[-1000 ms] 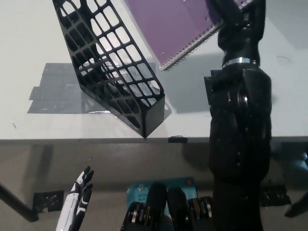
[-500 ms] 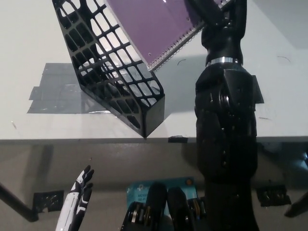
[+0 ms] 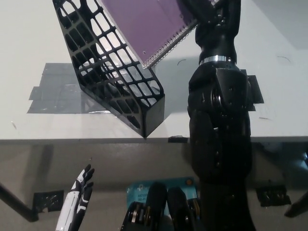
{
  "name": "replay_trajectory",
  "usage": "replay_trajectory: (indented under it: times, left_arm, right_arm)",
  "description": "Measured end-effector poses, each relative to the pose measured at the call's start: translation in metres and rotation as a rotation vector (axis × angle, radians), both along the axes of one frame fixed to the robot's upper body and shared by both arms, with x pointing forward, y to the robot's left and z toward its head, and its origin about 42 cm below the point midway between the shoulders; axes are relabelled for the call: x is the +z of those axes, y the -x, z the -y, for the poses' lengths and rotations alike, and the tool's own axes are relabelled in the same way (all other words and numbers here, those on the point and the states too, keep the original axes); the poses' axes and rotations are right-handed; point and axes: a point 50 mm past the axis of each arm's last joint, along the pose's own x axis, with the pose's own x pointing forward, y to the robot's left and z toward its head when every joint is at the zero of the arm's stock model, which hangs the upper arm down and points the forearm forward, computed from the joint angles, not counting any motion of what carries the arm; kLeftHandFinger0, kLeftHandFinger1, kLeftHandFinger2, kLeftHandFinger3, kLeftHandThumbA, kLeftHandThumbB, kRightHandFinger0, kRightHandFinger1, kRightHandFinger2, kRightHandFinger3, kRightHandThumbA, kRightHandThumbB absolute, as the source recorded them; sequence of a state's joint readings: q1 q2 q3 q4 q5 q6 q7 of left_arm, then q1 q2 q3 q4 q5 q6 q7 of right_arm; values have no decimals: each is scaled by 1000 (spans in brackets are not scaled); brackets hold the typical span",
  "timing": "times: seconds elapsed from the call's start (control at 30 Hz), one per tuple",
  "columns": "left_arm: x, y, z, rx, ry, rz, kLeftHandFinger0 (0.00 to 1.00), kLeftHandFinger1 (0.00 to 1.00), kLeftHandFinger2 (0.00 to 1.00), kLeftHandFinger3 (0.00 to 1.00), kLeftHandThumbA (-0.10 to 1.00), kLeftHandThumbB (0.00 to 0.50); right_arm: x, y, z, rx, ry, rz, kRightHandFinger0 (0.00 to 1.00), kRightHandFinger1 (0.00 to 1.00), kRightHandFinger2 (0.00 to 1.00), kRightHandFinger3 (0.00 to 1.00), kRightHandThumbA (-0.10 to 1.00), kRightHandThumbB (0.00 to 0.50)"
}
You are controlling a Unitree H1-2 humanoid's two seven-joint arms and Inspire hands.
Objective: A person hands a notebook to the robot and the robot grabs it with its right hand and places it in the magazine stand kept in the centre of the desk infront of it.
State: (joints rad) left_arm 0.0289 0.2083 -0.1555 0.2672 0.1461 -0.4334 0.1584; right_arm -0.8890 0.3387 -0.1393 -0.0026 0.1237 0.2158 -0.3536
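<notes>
Overhead, the right robot hand (image 3: 211, 9), cut off at the top edge, gripped the purple notebook (image 3: 144, 24) above the stand (image 3: 113, 72) on the table (image 3: 29, 48). Left robot hand (image 3: 79, 192) rested low, fingers apart, partly cropped.

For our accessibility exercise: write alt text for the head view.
A black right robot hand holds a purple notebook over a black mesh stand on a white desk. The white left robot hand rests below the desk edge.

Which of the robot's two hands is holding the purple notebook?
The black right hand, at the top, grips the purple notebook above the black magazine stand. The white left hand hangs empty below the desk edge.
</notes>
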Motion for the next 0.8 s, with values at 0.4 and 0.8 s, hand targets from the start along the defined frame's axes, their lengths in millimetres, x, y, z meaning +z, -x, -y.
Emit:
replay_trajectory:
  times: [0.4,0.8]
  left_arm:
    - [3,-4,0,-4,-3,10,944,1000,1000,1000,1000,495]
    - [4,-6,0,-13,-17,15,931,1000,1000,1000,1000,500]
  right_arm:
    - [0,0,-6,-2,12,-6,0,0,0,0,740,0]
    - [-15,-11,-14,1,36,-56,0,0,0,0,758,0]
